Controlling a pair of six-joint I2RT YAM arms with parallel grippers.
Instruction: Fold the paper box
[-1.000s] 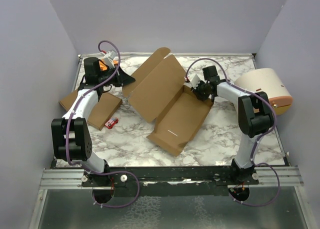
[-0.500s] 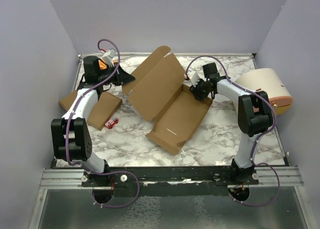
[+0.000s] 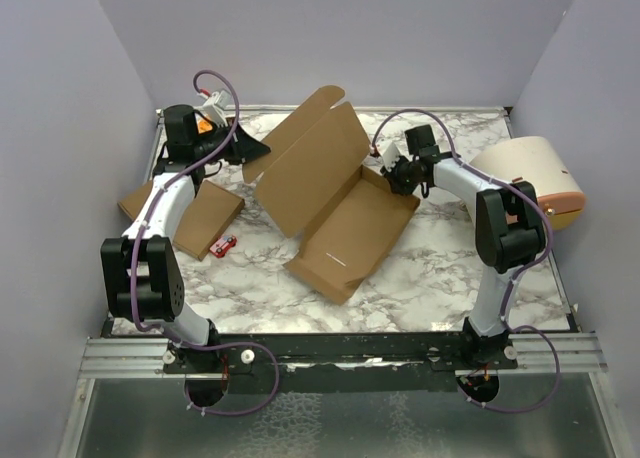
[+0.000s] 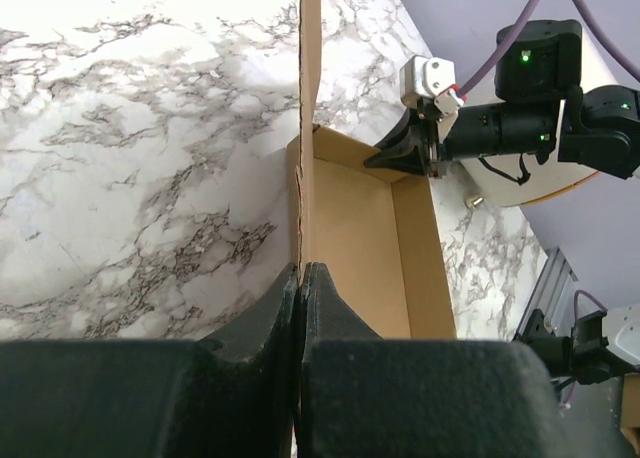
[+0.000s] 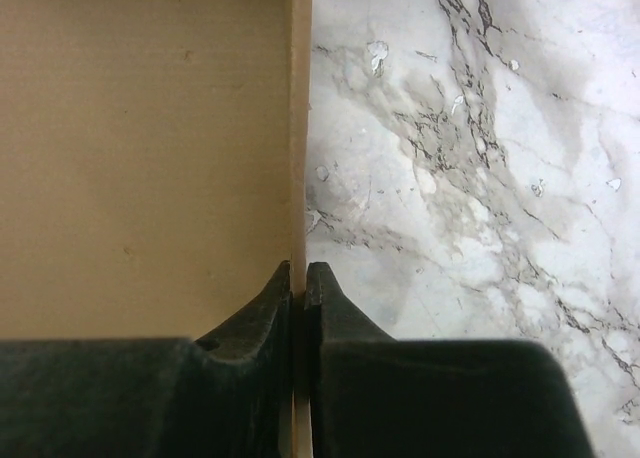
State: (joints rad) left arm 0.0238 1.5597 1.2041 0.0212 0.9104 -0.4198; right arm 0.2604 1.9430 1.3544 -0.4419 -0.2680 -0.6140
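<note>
The paper box [image 3: 345,223] is a brown cardboard die-cut sheet in the middle of the marble table, its tray part lying flat and its big lid panel [image 3: 310,168] raised at the back left. My left gripper [image 3: 252,151] is shut on the lid panel's left edge, seen edge-on in the left wrist view [image 4: 308,128]. My right gripper [image 3: 397,176] is shut on the box's raised right side wall [image 5: 298,118]. The right gripper also shows across the tray in the left wrist view [image 4: 412,150].
One flat brown cardboard piece lies at the left, with a small red object [image 3: 224,244] beside it. A beige and tan rounded object [image 3: 535,173] stands at the right edge. Purple walls enclose the table.
The box has slid toward the left and slightly back, and its lid panel stands more upright. The left gripper has kept its hold and moved with it, and the right gripper has closed further.
</note>
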